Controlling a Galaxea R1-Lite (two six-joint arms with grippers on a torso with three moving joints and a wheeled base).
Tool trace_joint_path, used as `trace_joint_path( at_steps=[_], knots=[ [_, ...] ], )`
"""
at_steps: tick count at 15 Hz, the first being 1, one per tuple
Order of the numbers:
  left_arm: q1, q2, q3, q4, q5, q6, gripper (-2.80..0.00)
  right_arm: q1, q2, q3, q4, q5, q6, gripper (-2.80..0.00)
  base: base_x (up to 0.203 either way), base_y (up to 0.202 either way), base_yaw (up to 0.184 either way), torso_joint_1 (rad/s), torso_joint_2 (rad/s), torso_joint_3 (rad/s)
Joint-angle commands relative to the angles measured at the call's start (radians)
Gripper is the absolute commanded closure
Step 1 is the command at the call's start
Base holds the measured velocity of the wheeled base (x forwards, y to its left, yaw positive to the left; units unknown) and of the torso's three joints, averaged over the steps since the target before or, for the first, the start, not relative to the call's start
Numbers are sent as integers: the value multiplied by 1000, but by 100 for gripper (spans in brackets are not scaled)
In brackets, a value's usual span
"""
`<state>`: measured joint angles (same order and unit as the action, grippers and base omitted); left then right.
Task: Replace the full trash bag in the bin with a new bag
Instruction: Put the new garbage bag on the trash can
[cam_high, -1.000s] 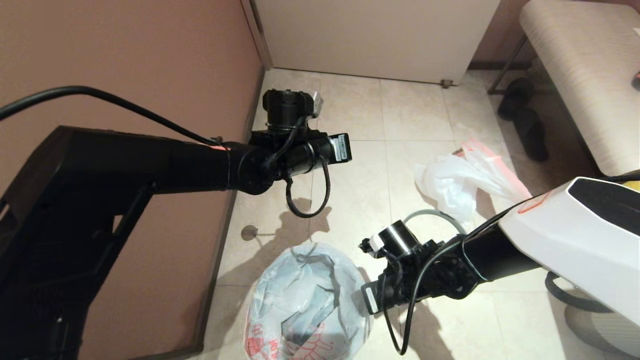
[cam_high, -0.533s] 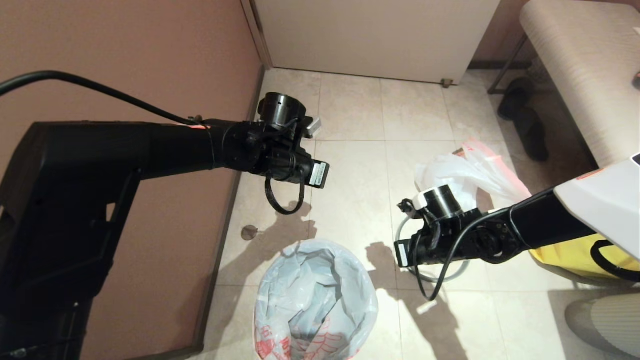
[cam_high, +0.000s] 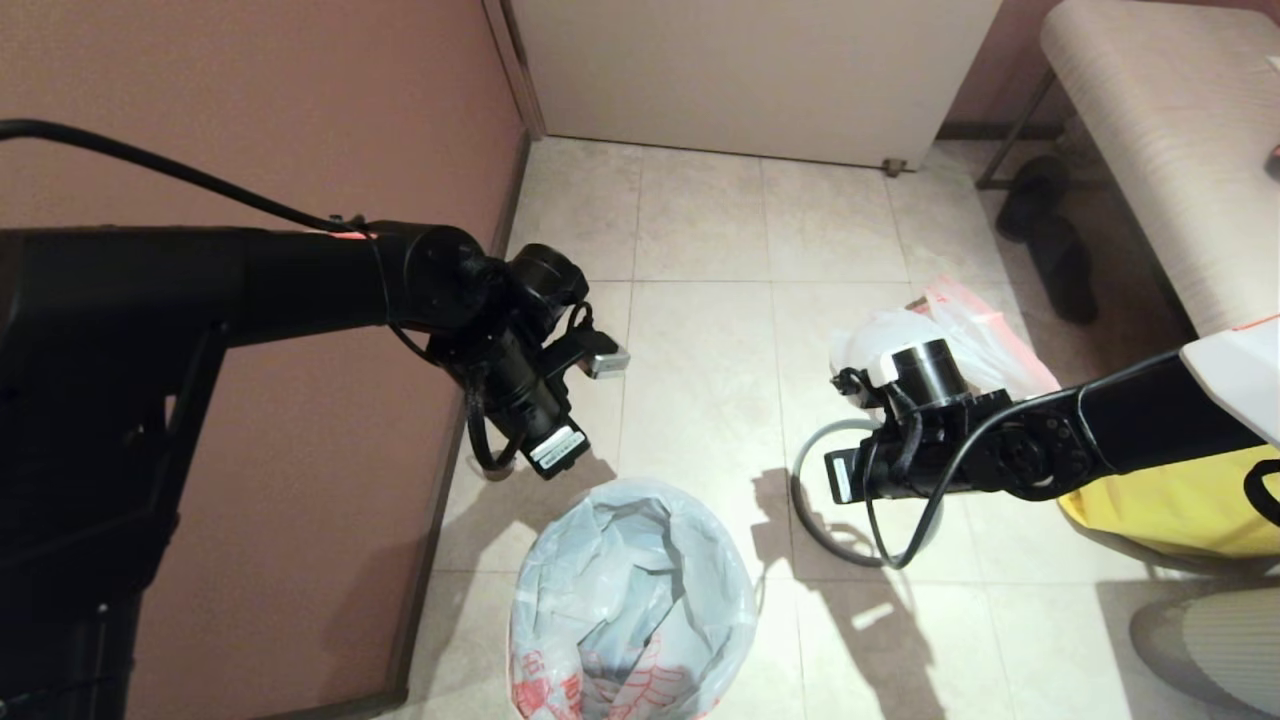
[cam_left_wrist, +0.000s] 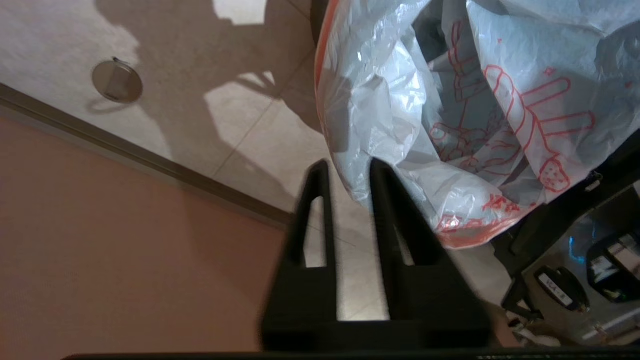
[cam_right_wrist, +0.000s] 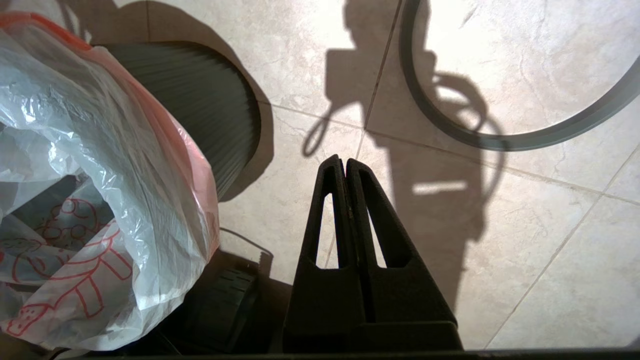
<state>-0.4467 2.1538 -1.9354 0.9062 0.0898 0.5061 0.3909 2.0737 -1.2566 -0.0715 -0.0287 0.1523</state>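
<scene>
My left gripper hangs above the floor tiles at the left side of the bin, close to the pink wall. Its two black fingers stand a narrow gap apart with nothing between them, and the tips sit just beside the outer edge of the new bag without gripping it. In the left wrist view a small round metal disc lies on the floor near the baseboard.

The new bag lines the bin: its white plastic is draped over the rim and sags into the opening, with the orange-red cartoon and red characters showing on the near side. In the right wrist view the bin's dark ribbed wall shows below the bag's pinkish edge.

My right gripper hangs to the right of the bin, well clear of it. Its fingers are pressed together and hold nothing. Just beyond them the grey ring rim lies flat on the tiles, off the bin.

The full trash bag lies on the floor farther away and to the right, its pink-red handles spread toward the bench. A yellow bag sits at the right, partly behind my right arm. A dark pair of shoes rests under the bench edge.
</scene>
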Motion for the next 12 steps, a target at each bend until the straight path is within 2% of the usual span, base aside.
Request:
trace_joint_path(
  at_steps=[1, 5, 11, 12],
  knots=[
    [4, 42, -9, 10, -5, 11, -280, -8, -15, 2, 0, 0, -5, 0, 0, 0, 0, 0, 0, 0],
    [0, 152, -18, -18, -28, 44, -280, -12, -27, 8, 1, 0, -16, 0, 0, 0, 0, 0, 0, 0],
    [0, 225, -18, -55, -29, 57, -280, -12, -36, 6, -1, 3, -15, 0, 0, 0, 0, 0, 0, 0],
    [2, 233, -18, -59, -28, 63, -203, -8, -41, 12, -1, 3, -17, 0, 0, 0, 0, 0, 0, 0]
  ],
)
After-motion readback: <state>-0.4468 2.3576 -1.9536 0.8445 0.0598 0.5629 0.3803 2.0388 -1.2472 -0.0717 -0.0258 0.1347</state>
